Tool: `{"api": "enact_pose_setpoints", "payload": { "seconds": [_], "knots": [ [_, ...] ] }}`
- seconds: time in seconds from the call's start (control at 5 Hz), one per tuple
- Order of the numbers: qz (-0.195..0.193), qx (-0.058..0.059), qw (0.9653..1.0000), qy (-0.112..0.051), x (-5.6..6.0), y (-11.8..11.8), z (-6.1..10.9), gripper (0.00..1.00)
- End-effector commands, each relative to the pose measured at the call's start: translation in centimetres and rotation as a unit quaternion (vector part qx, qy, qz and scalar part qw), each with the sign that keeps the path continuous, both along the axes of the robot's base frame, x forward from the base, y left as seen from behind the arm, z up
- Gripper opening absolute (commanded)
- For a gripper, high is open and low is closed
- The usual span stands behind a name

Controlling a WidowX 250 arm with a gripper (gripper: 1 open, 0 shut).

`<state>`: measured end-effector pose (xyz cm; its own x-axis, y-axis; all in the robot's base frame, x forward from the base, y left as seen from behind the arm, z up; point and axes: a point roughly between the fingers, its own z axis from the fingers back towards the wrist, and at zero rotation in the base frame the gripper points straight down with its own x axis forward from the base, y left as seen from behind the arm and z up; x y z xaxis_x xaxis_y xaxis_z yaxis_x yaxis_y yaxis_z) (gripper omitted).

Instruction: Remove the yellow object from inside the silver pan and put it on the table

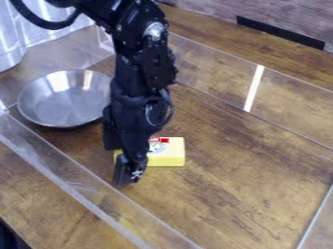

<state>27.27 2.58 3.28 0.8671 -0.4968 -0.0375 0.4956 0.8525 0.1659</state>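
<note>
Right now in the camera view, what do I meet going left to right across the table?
silver pan → hand → yellow object, lying on the table outside the pan.

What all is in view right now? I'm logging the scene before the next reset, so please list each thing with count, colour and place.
yellow object: one, yellow block with a red-and-white label on top, lying on the table right of the gripper, outside the pan.
silver pan: one, shiny metal, round and shallow, empty, at the left of the table.
table: one, dark brown worn wooden planks, with clear glossy strips running across it.
wire-like stand: one, clear or pale, behind the pan near the top edge; details too blurred to tell.
robot arm: one, black, coming down from the top of the picture over the middle of the table.
gripper: one, black, pointing down, open, just left of the yellow object, holding nothing.
</note>
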Motion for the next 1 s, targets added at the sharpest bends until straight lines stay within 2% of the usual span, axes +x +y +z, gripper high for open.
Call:
{"api": "enact_pose_setpoints", "payload": {
  "seconds": [0.0,0.2,0.8],
  "knots": [
    [-0.007,0.0,1.0,-0.003,0.4,0.2,-0.9,1.0],
    [-0.012,-0.002,0.9999,-0.004,0.2,0.1,-1.2,0.0],
    [-0.019,-0.008,0.9998,-0.005,-0.9,0.1,-2.1,0.0]
  ]
}}
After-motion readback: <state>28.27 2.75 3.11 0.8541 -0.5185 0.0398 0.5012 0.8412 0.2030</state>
